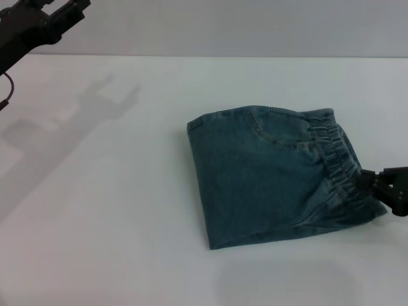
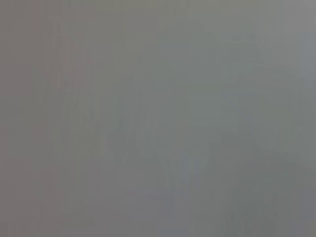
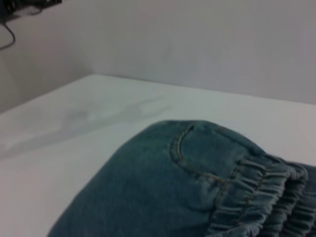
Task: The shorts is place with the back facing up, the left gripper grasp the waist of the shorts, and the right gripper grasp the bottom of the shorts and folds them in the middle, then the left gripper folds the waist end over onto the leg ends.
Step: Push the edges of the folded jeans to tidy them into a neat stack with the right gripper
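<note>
Shorts (image 1: 268, 178), folded into a compact denim packet, lie toward the right edge of the white surface (image 1: 95, 210), the ruffled waist (image 1: 335, 162) stacked at that edge. The right pincer (image 1: 373, 185) sits low against the waist, apparently clamped on it, probably to settle the fold. The left pincer (image 1: 67, 13) hangs raised over the far left corner, fingers apart, clear of the cloth.

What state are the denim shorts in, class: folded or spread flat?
Folded: the shorts form one compact stacked block, waist gathered along one edge.
</note>
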